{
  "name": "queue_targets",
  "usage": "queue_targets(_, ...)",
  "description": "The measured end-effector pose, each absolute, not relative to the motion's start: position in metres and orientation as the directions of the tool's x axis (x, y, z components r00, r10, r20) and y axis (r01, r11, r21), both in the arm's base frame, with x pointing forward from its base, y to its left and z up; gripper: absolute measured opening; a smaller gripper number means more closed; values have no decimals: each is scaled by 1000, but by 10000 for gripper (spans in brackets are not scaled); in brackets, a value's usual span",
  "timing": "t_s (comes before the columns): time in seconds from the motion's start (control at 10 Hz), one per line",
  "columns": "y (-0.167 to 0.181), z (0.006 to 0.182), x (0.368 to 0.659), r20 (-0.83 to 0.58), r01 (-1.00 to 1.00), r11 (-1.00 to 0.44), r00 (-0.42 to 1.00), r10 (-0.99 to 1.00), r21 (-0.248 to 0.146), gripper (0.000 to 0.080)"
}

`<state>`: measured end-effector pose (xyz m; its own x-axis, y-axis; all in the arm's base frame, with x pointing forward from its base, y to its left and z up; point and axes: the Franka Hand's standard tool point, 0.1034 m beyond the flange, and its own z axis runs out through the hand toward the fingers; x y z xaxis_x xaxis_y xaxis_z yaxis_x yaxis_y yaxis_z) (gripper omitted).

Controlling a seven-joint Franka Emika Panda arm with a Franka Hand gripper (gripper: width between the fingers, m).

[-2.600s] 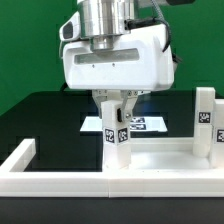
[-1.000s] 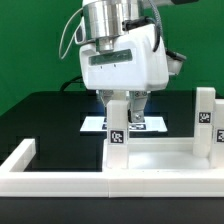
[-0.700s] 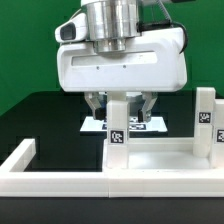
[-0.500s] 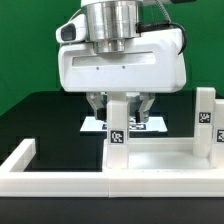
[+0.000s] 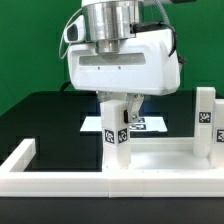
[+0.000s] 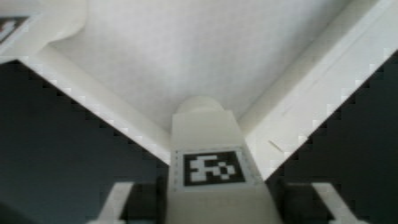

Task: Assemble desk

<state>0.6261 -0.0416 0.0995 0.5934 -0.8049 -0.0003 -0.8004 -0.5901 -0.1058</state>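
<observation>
Gripping item: gripper (image 5: 121,108), fingers closed on upright leg block (image 5: 117,135) standing in desk top (image 5: 160,160), another leg (image 5: 204,120) at its far corner. Risk: tilted grip cross-threads or jams leg.

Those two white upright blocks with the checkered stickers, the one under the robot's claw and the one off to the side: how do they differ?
The middle leg stands right under the gripper, its top between the fingers; the side leg, at the exterior view's right, stands right beside another white tagged block. The middle leg is nearer the camera; the side leg is farther back. Both are white, upright, square blocks with a black-and-white tag, standing on the desk top.
</observation>
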Motion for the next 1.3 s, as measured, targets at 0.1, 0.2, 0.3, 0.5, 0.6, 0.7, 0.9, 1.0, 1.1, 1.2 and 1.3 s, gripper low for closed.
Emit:
queue_targets(0.1,-39,99,627,-18,-891,-442,446,-895,-103,289)
queue_targets(0.2,-35,101,628,-44,-950,-298,303,-952,-93,289)
queue_targets(0.3,-33,102,630,-67,-990,-112,118,-991,-89,289)
queue_targets(0.5,-32,103,633,-118,-971,224,-214,-970,-79,289)
queue_targets(0.6,-34,102,633,-123,-946,314,-303,-945,-79,290)
queue_targets(0.7,-34,101,633,-126,-922,379,-368,-921,-75,295)
queue_targets(0.9,-34,101,633,-133,-863,501,-491,-861,-58,300)
queue_targets(1.0,-34,100,633,-132,-864,499,-489,-862,-59,300)
queue_targets(1.1,-34,100,633,-131,-869,490,-480,-867,-60,305)
queue_targets(1.2,-33,102,634,-134,-871,487,-477,-869,-64,305)
queue_targets(1.3,-30,113,636,-146,-874,479,-465,-873,-78,533)
